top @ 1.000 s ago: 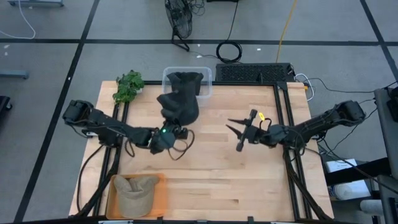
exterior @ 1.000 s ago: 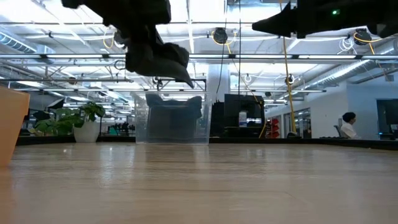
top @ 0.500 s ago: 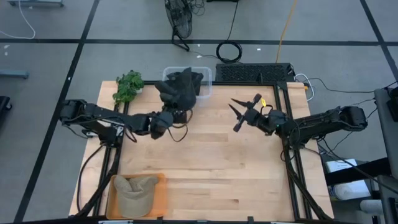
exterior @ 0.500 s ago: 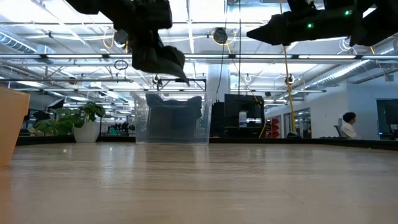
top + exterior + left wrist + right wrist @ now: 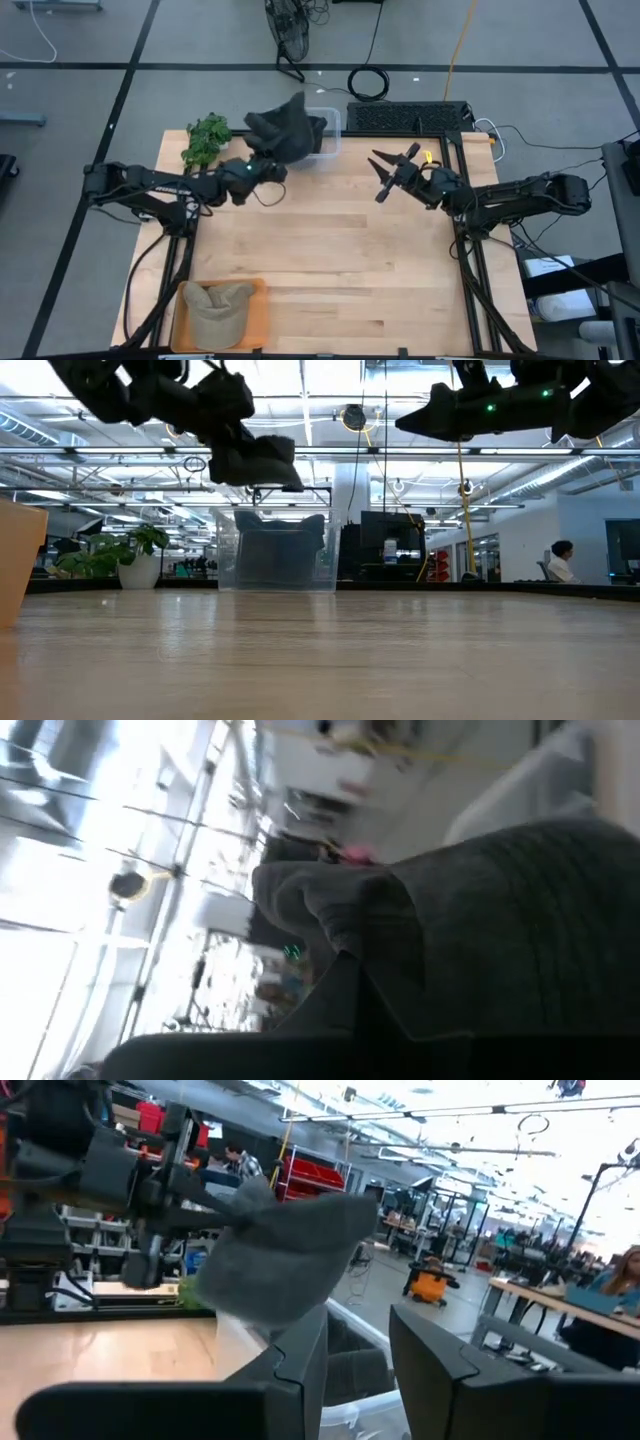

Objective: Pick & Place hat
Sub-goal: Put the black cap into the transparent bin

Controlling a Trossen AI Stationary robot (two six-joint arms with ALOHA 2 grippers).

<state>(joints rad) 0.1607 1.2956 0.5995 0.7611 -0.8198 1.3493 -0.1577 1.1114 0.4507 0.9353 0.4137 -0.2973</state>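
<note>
— Is there any brand, label or writing you can read?

— No, you will find none that is readable. On the wooden table [image 5: 340,260] nothing carries a legible mark, and the signs in the room behind are too small to tell.

— Where is the hat, compared with the tool?

— Your left gripper [image 5: 262,170] is closed on the dark hat [image 5: 283,132] and holds it in the air. The hat hangs out from the gripper toward the far side, over the left part of the clear bin [image 5: 322,131] at the far edge of the table. In the low view the dark hat [image 5: 255,460] is well above the bin [image 5: 278,550], apart from it. The left wrist view shows its grey fabric [image 5: 500,940] pressed close against the fingers.

— And the other arm?

— Your right gripper [image 5: 392,170] hovers above the far right part of the table, its fingers partly open and holding nothing. It points toward the bin and the hat, with a clear gap between.

— What else is on the table?

— An orange tray [image 5: 258,318] at the near left corner carries a tan cap [image 5: 217,303]. A small green plant [image 5: 206,138] stands at the far left, just beside the bin.
</note>
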